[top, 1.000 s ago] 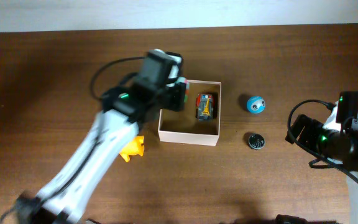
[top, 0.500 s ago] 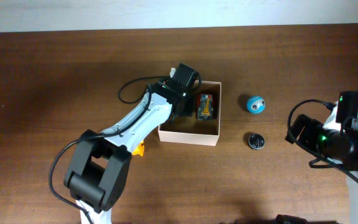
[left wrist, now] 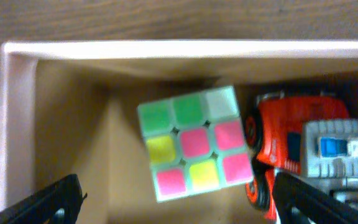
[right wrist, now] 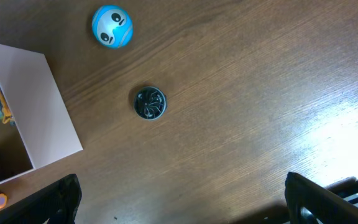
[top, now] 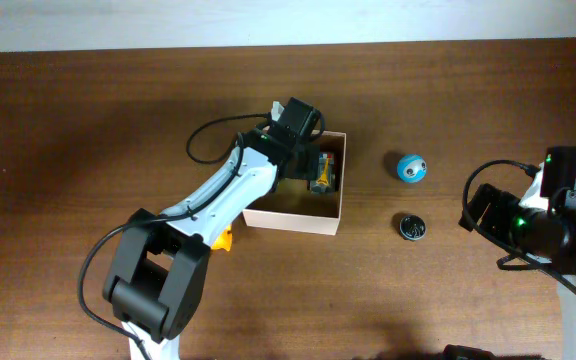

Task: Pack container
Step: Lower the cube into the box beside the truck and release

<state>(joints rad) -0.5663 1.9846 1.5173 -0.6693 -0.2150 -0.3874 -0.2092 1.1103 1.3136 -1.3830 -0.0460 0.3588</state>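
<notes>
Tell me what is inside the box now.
A colour cube and a red toy car lie side by side inside the box. The left arm covers part of its floor from above.

Table (top: 78, 120) — container (top: 288, 220), ball (top: 411, 167), disc (top: 412, 226), yellow toy (top: 225, 238).

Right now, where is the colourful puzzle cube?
In the left wrist view, the puzzle cube lies mid-frame inside the container, beside the red toy car.

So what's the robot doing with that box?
It is packing toys. The left gripper hangs open over the container, where a colour cube lies beside an orange toy car. A blue ball, a dark disc and a yellow toy sit on the table outside. The right gripper is open, off to the side, holding nothing.
</notes>
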